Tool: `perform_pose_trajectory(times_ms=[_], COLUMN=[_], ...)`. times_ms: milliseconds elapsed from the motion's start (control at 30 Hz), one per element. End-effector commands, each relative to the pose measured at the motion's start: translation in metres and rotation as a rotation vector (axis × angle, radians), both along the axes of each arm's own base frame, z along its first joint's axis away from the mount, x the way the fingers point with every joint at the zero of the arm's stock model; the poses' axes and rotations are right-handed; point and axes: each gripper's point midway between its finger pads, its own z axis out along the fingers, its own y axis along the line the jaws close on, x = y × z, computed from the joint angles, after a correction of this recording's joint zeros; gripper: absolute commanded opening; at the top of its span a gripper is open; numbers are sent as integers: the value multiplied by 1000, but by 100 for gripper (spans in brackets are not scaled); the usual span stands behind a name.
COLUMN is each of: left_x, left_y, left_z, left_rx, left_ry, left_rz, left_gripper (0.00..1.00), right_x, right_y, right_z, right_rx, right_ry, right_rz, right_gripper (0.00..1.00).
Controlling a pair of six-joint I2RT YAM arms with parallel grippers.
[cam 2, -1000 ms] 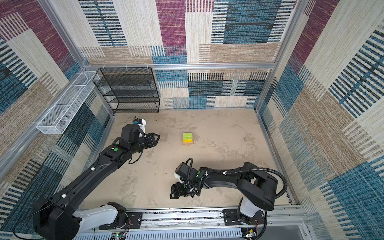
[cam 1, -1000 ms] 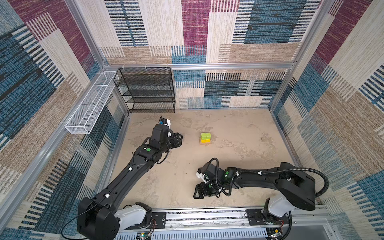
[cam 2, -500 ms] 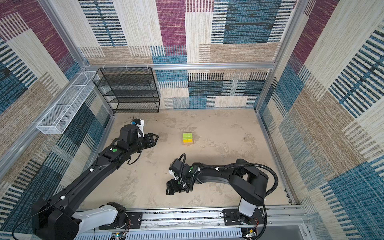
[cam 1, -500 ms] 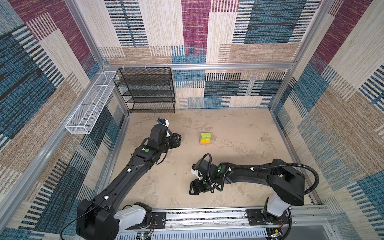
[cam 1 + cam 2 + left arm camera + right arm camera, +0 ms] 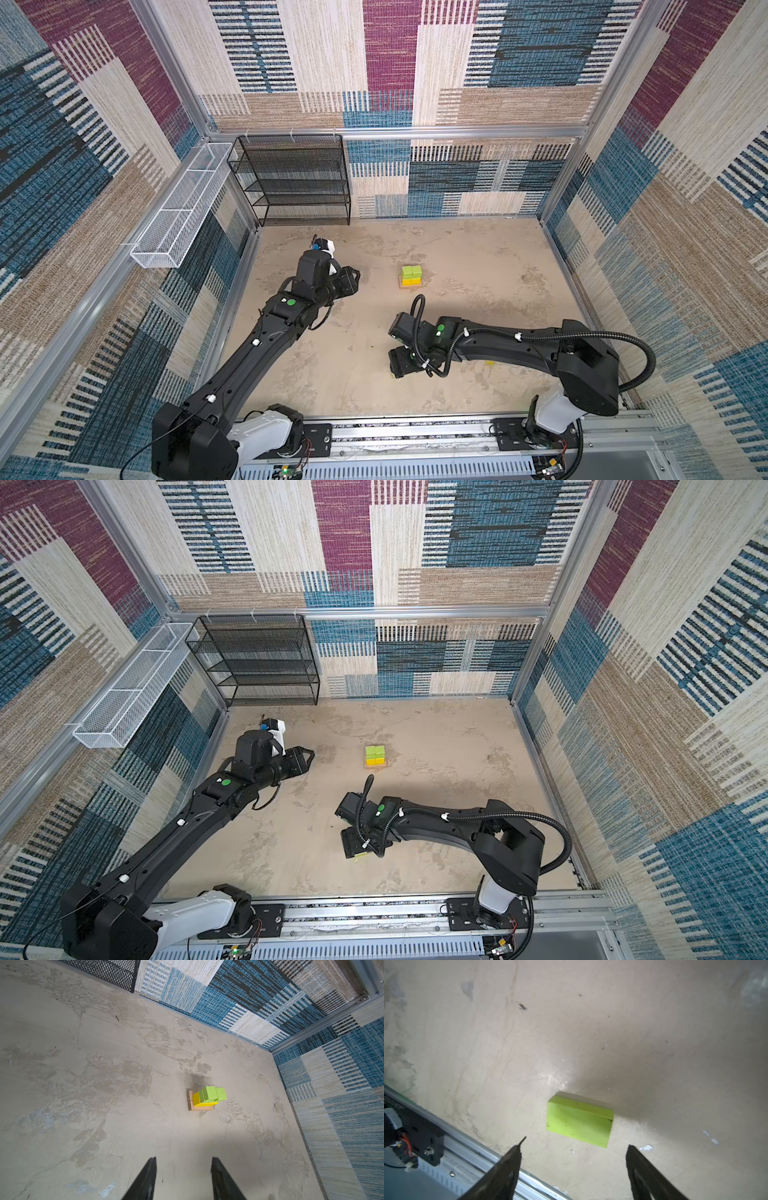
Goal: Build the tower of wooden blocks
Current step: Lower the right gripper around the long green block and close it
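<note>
The wood block tower [image 5: 411, 276] [image 5: 375, 755] stands mid-floor: a tan base, yellow blocks, and lime-green pieces on top [image 5: 208, 1095]. To its left, my left gripper [image 5: 352, 279] [image 5: 184, 1159] points at it from a distance, open, with only bare floor between the fingers. Near the front, my right gripper [image 5: 401, 366] [image 5: 574, 1147] is open and aimed down at the floor. A loose lime-green flat block [image 5: 579, 1121] lies flat just beyond its fingertips, untouched; a sliver of the block [image 5: 361, 855] shows in a top view. A small yellow piece [image 5: 490, 363] peeks out beside the right arm.
A black wire shelf [image 5: 299, 183] stands at the back left and a white wire basket [image 5: 178, 212] hangs on the left wall. The metal rail [image 5: 415, 432] [image 5: 467, 1147] at the front edge runs close to the right gripper. Patterned walls enclose the floor.
The right gripper has shifted a little back from the front edge, toward the tower, and its jaws stand slightly wider. The left arm has barely moved.
</note>
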Motion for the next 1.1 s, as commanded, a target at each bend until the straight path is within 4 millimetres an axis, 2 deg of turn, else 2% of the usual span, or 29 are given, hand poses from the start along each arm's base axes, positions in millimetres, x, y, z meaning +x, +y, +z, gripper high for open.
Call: perform_pose_trajectory(times_ms=[0,233,500,767,1067], left_x=[4,7,7,7,7], left_y=[3,4,7,9,12], left_z=[1,-3,-5,-6,-7], left_rx=[22,16,14,7,1], left_ry=[-21,-6,2,3,8], left_rz=[0,4,7,12,17], left_gripper=[47,47,47,47,47], right_x=[8,9,0,4,1], right_y=[-8,4,-1,6,9], right_z=[-5,-9,-26,-22,-27], right_rx=[-51,-70,-165,-162,-206], right_ry=[-39,-47,-33,-60,-70], right_rz=[-43,-38,-81,-89,-85], right_gripper=[83,86,89,90,89])
